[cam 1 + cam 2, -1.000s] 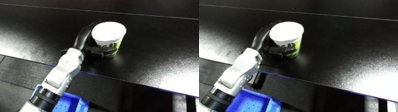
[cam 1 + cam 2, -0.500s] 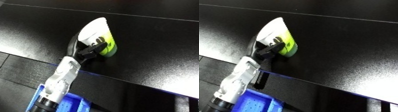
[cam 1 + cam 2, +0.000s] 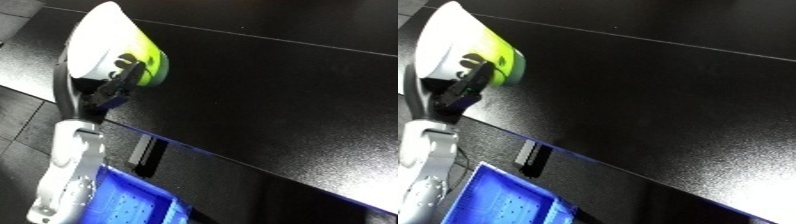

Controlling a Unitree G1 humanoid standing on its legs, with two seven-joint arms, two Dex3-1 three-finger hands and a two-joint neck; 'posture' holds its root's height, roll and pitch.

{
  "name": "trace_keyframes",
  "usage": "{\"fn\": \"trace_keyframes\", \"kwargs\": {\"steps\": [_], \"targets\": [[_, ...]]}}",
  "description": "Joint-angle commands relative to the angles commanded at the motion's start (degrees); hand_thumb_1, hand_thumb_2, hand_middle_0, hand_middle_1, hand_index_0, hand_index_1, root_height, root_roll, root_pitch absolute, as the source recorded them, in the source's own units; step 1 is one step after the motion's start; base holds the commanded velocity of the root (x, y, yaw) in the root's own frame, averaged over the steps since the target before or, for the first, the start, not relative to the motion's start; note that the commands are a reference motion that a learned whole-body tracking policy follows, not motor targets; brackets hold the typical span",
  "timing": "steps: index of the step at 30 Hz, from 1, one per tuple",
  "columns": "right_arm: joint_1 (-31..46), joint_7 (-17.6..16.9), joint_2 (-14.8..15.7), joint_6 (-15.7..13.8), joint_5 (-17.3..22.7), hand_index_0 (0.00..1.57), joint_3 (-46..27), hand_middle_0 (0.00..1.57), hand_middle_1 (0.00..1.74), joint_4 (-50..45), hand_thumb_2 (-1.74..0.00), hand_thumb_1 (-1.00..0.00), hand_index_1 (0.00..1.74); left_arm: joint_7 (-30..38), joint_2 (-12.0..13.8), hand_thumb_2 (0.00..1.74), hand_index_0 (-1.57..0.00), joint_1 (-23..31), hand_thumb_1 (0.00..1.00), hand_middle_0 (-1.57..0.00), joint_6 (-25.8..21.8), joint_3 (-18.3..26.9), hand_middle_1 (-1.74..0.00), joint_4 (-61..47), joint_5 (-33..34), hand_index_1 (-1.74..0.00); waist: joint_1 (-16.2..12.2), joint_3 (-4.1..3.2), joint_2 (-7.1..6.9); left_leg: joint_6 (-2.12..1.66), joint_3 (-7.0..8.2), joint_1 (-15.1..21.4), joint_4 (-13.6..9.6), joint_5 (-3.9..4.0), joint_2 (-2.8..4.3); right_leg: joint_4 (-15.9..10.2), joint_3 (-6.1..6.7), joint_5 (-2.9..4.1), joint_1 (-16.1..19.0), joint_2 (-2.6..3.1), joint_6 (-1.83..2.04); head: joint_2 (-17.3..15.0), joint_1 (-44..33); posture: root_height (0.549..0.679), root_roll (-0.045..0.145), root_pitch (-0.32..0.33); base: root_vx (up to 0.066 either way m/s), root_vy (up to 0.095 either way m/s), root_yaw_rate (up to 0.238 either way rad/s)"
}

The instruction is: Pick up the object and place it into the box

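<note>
A canister with a white lid and a lime-green body (image 3: 115,47) is lifted and tilted at the upper left, above the black table (image 3: 284,100). My left hand (image 3: 105,92) is shut on it, black fingers curled over the green side, the white forearm (image 3: 67,175) rising from the lower left. The blue bin (image 3: 500,202) lies below the table's front edge at the bottom left. My right hand shows in neither view.
A small dark bracket (image 3: 147,155) hangs under the table's front edge, just above the bin. Grey floor tiles (image 3: 18,115) show at the far left. The table stretches wide to the right.
My left hand has raised the canister off the table and tipped it further, lid toward the upper left. The camera has also shifted, bringing the blue bin more into view.
</note>
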Motion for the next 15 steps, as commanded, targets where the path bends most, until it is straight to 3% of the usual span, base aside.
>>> {"fn": "trace_keyframes", "kwargs": {"steps": [5, 9, 14, 15], "targets": [[1.15, -0.21, 0.11, -0.41, 0.53, 0.0, -0.91, 0.0, 0.0, -0.32, 0.0, 0.0, 0.0, 5.55, 1.79, 1.74, -1.57, 6.38, 1.0, -1.57, -4.55, 6.34, -1.74, 2.28, 2.37, -1.74, 1.22, 0.26, 0.43, -0.06, -0.37, -0.31, 0.66, -0.03, -0.41, 0.67, -0.5, -0.73, 0.23, -0.34, -0.49, -0.36, 0.17, 0.615, 0.051, -0.061, -0.014, -0.017, 0.065], [1.59, -0.75, 0.17, -0.37, 0.7, 0.0, -1.28, 0.0, 0.0, -0.68, 0.0, 0.0, 0.0, 7.34, 1.5, 1.74, -1.57, 12.97, 1.0, -1.57, -8.1, 10.65, -1.74, 8.41, 1.35, -1.74, 1.79, 0.3, 0.92, -0.09, -0.56, -0.38, 0.97, 0.02, -0.71, 1.17, -0.64, -1.38, 0.47, -0.54, -0.87, -1.39, 0.38, 0.613, 0.056, -0.063, 0.007, 0.007, 0.05], [1.63, -2.18, -0.06, 0.31, -0.23, 0.0, -0.92, 0.0, 0.0, -1.61, 0.0, 0.0, 0.0, 8.88, -0.26, 1.74, -1.57, 20.12, 1.0, -1.57, -13.31, 13.35, -1.74, 17.64, -2.49, -1.74, 2.06, 0.37, 1.28, -0.25, -0.73, -0.23, 0.91, 0.31, -0.99, 1.25, -0.48, -2.09, 0.95, -0.36, -1.34, -5.12, -5.29, 0.613, 0.063, -0.066, 0.011, 0.035, 0.027], [1.5, -2.51, -0.17, 0.58, -0.31, 0.0, -0.72, 0.0, 0.0, -1.71, 0.0, 0.0, 0.0, 9.06, -0.51, 1.74, -1.57, 21.02, 1.0, -1.57, -13.92, 13.46, -1.74, 19.48, -4.03, -1.74, 2.06, 0.38, 1.25, -0.24, -0.73, -0.21, 0.95, 0.34, -1.04, 1.2, -0.46, -2.2, 1.11, -0.31, -1.42, -7.06, -7.39, 0.613, 0.064, -0.067, 0.002, 0.022, 0.031]]}}
